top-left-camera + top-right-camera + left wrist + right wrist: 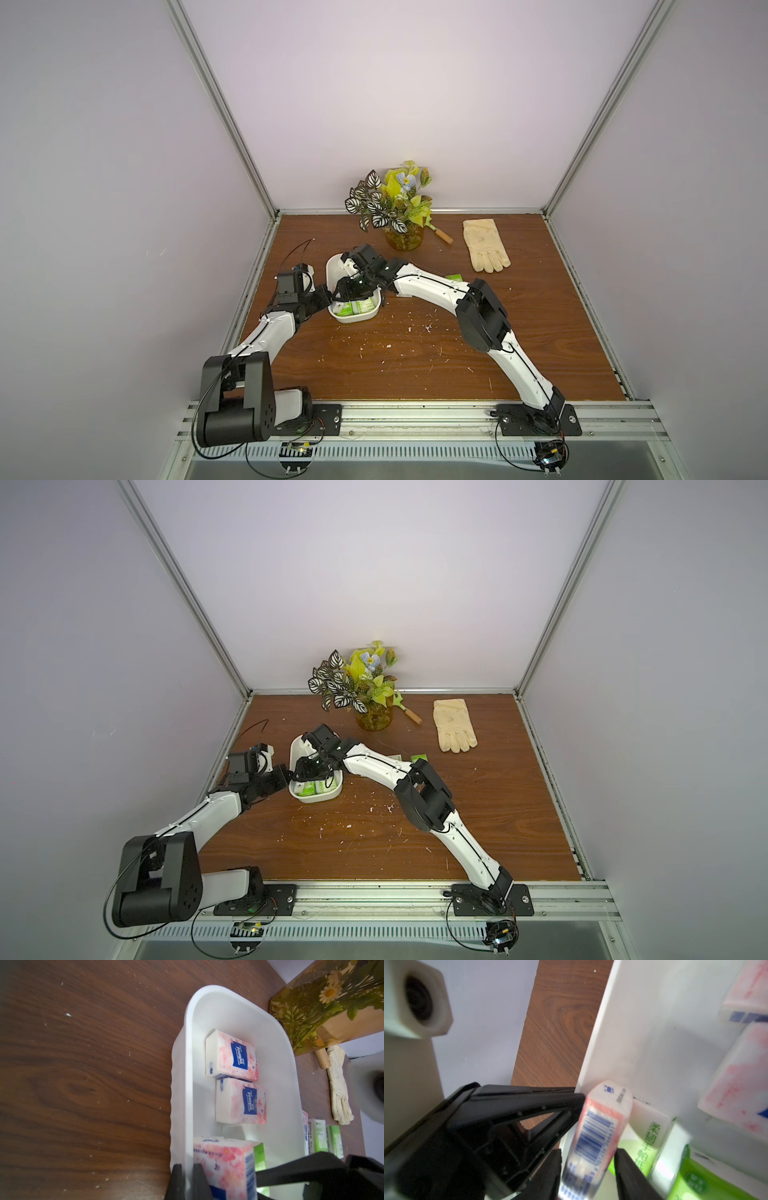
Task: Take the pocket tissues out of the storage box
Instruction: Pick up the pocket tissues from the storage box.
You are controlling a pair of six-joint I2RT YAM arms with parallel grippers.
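In a top view we see the storage box (pixel 352 326) on the counter (pixel 415 365), green packets (pixel 353 308) inside. Left wrist view: left jaws pinch its wall; two pink packets (pixel 230 1055) lie flat inside. Right wrist view: right jaws grip an upright pink packet (pixel 593 1136) inside.

White shells (pixel 432 289); black joints (pixel 482 316)

Brown wood-grain tabletop (pixel 415 365), flecked white; on it a white oblong plastic tub (pixel 353 322); amber plant pot (pixel 404 243); cream glove (pixel 486 245); wooden-handled tool (pixel 444 237); green-and-white tissue packets (pixel 320 1136).
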